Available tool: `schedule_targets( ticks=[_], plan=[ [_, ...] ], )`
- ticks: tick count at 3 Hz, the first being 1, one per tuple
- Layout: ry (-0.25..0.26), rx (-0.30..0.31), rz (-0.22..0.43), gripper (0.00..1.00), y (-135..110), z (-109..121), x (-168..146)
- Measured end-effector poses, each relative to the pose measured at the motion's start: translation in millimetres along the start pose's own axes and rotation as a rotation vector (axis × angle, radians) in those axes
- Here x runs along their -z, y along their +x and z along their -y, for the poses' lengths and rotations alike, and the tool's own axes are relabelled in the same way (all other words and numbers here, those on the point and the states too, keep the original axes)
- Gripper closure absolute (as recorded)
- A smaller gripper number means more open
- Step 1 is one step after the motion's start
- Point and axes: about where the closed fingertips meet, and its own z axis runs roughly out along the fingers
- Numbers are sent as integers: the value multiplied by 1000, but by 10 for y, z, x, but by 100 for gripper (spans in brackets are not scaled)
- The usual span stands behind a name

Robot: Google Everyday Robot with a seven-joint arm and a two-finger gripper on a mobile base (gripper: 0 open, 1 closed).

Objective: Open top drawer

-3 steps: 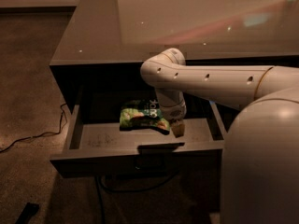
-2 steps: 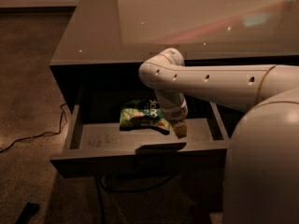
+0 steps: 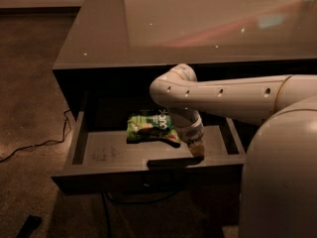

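The top drawer [image 3: 99, 178] is pulled out from under the dark counter, showing its lighter grey floor and walls. Its small pull handle [image 3: 171, 161] sits at the centre of the front edge. A green snack bag [image 3: 148, 128] lies inside, toward the back middle. My gripper [image 3: 197, 150] reaches down into the drawer at the end of the white arm. It is just behind the front panel, at the right end of the handle and to the right of the bag.
The glossy countertop [image 3: 148, 29] spans the back above the drawer. A black cable [image 3: 29, 148] runs over the floor on the left. A small dark object [image 3: 27, 226] lies at the bottom left. My white body fills the right foreground.
The gripper has moved down and forward, toward the drawer's front panel. The drawer has come out slightly further. The snack bag has moved slightly forward with it.
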Motion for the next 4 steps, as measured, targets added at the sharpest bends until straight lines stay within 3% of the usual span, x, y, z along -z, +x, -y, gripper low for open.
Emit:
schedule_targets(
  ticks=[1,2,3,4],
  plan=[
    [-43,-7,-25,100,42,-105,-158],
    [-47,-23,-53,100,97,-199,-155],
    [-47,-23,-53,82,98,-201,-155],
    [-47,-23,-53,58,98,-201,-155]
  ],
)
